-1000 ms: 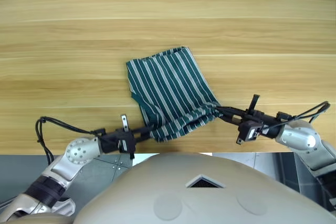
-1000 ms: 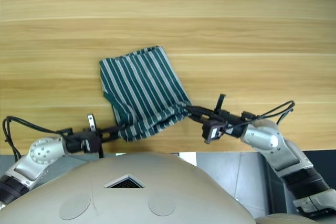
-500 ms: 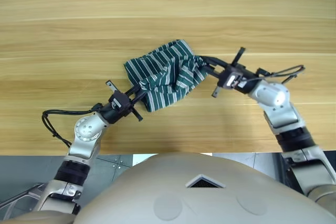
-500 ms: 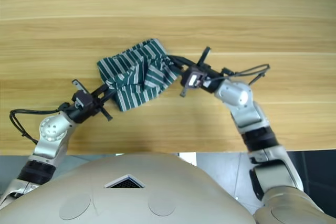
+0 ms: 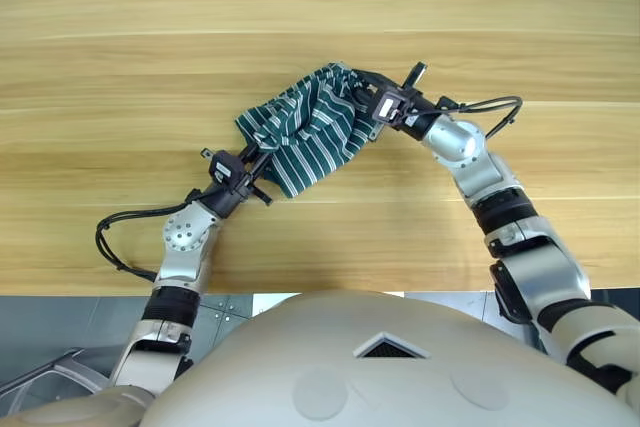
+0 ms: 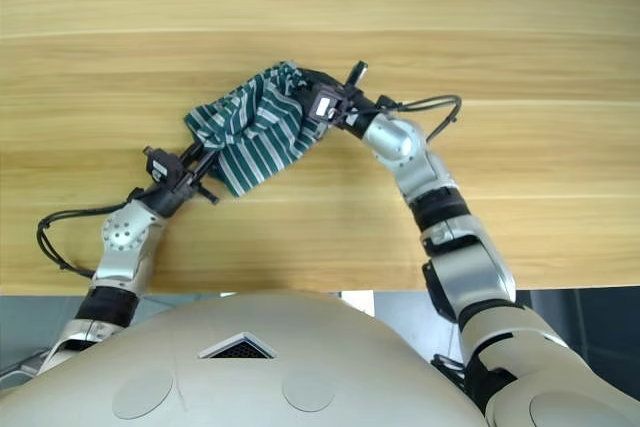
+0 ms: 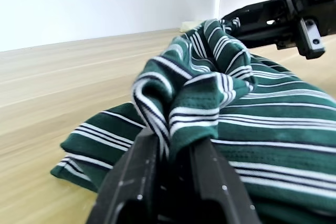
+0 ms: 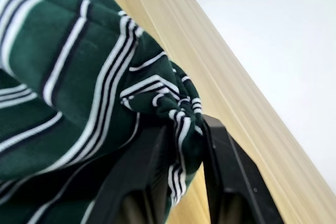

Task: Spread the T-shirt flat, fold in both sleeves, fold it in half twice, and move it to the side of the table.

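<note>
- The green striped T-shirt [image 5: 312, 127] sits bunched up in the middle of the table, with one edge raised and rolled over the rest. I'd say a halving fold is under way.
- The left hand [image 5: 270, 157] is clamped on a pinch of cloth at the nearer corner. The right hand [image 5: 356, 80] is closed on the farther corner, probably so the edge carries level.
- The wooden table [image 5: 500, 7] runs wide on both sides, with room to park the shirt.
</note>
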